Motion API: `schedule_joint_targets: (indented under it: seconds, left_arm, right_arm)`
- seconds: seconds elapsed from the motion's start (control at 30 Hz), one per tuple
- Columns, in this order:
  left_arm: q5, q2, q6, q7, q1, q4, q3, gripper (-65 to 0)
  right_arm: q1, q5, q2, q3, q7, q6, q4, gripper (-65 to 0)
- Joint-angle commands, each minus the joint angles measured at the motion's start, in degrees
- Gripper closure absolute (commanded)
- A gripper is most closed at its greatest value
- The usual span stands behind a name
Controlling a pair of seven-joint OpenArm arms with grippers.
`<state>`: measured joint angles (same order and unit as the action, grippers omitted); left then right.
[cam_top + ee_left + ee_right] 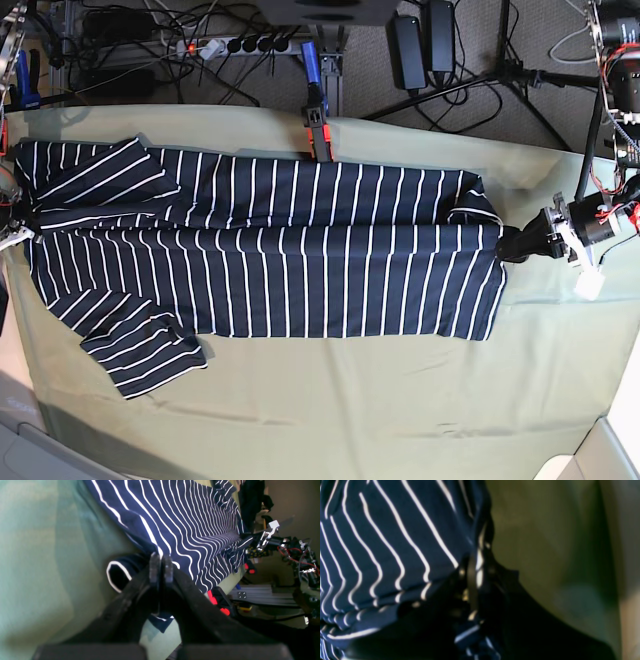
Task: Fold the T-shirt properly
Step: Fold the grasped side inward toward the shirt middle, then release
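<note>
The T-shirt [300, 250], dark navy with thin white stripes, lies stretched sideways on the pale green cloth [330, 400]. Its sleeves are at the left and its hem at the right. In the base view my left gripper [510, 243] is at the right, shut on the hem edge. The left wrist view shows its fingertips [161, 565] pressed together on the striped fabric [187, 525]. My right gripper [10, 228] is at the far left edge, mostly cut off. In the right wrist view it [472, 580] is shut on bunched shirt fabric [382, 542].
A red and blue clamp [317, 125] stands at the table's back edge. A power strip and cables [220, 45] lie behind it. Stand legs [520, 70] are at the back right. Green cloth shows in front of the shirt up to the table's front edge.
</note>
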<state>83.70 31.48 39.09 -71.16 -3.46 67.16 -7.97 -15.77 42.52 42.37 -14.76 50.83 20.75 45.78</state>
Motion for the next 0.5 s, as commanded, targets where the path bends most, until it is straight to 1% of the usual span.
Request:
schedule_joint_targets:
  seconds: [0.0, 0.07, 0.13, 0.17, 0.2, 0.27, 0.3, 0.33, 0.47]
  left_arm:
    - [1.3, 1.38, 0.91, 0.66, -0.76, 0.81, -0.5, 0.0]
    - [1.3, 1.38, 0.91, 1.92, -0.85, 0.81, -0.5, 0.0]
    - [-0.11, 1.4, 0.91, 4.02, -0.85, 0.83, -0.5, -0.2]
    - [-0.74, 1.38, 0.91, 4.28, -0.83, 0.81, -0.5, -5.1]
    - [-1.11, 1.38, 0.91, 4.28, -0.83, 0.83, -0.5, -11.7]
    - [-1.55, 1.42, 0.91, 4.24, -0.83, 0.81, -0.5, -24.8]
    - [-1.51, 1.42, 0.91, 4.04, -0.83, 0.83, -0.5, -29.2]
    - [-1.46, 1.44, 0.91, 3.78, -0.83, 0.83, -0.5, -30.8]
    - [-1.25, 1.64, 0.91, 2.25, -0.79, 0.87, -0.5, -30.7]
  right_arm:
    - [0.2, -1.07, 1.79, -0.37, 0.61, 1.73, 0.72, 0.0]
    - [0.66, -2.19, 1.42, -0.37, 0.59, 1.7, 0.52, 0.0]
    - [0.79, -3.15, 1.25, -0.37, -0.24, 1.7, 0.5, 0.0]
    - [0.9, -3.61, 1.29, -0.37, -1.11, 1.7, 0.52, 0.0]
    - [0.92, -4.42, 1.33, -0.37, -1.88, 1.7, 0.52, -9.3]
    - [0.87, -6.12, 1.49, -0.37, -3.74, 1.68, 0.52, -34.3]
    - [0.9, -6.54, 1.6, -0.37, -5.27, 1.62, 0.52, -44.4]
    - [0.87, -6.54, 1.77, -0.37, -7.63, 1.53, 0.52, -44.9]
    - [0.48, -6.08, 2.23, -1.46, -18.32, 1.53, 0.79, -44.7]
